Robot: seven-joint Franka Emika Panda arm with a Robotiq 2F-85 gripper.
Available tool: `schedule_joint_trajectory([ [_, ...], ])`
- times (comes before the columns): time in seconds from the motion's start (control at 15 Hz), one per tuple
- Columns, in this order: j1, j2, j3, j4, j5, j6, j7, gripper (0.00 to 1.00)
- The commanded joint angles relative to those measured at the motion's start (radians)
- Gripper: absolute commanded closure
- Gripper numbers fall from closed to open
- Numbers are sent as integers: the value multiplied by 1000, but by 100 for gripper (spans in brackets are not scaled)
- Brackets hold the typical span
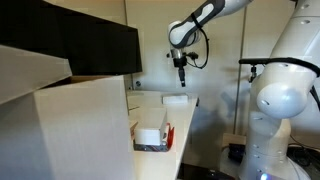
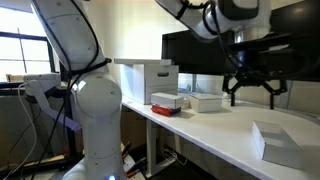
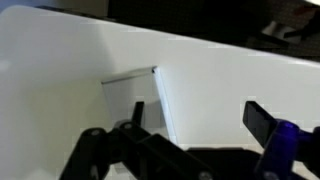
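Black two-finger gripper (image 2: 252,93), jaws apart, hangs upper right near one flat white box (image 2: 206,102); one red tray (image 2: 163,110) holds one white block (image 2: 166,99).

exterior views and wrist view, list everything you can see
table: 1, white, long, under the gripper
small box: 2, white, one mid-table, the second at the end nearest the camera in an exterior view
tray: 1, red, on the table beside the mid-table small box
pack: 1, white, in the tray
big box: at least 1, white, at the table end behind the tray
monitor: 1, black, behind the table
arm: 1, white, base beside the table
gripper: 1, black, open and empty, above the table
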Motion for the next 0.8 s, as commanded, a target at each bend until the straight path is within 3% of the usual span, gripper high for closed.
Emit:
schedule_joint_trajectory([
  [0.0, 61, 35, -209, 100, -70, -77, -276, 0],
  [0.13, 92, 65, -335, 175, -76, -99, -441, 0],
  [0.2, 38, 156, -209, 173, 20, -62, -427, 0],
  [0.4, 51, 202, -147, 172, 106, -35, -402, 0],
  [0.6, 7, 268, -20, 192, 208, 10, -307, 0],
  [0.73, -14, 306, 29, 213, 246, 26, -261, 0],
])
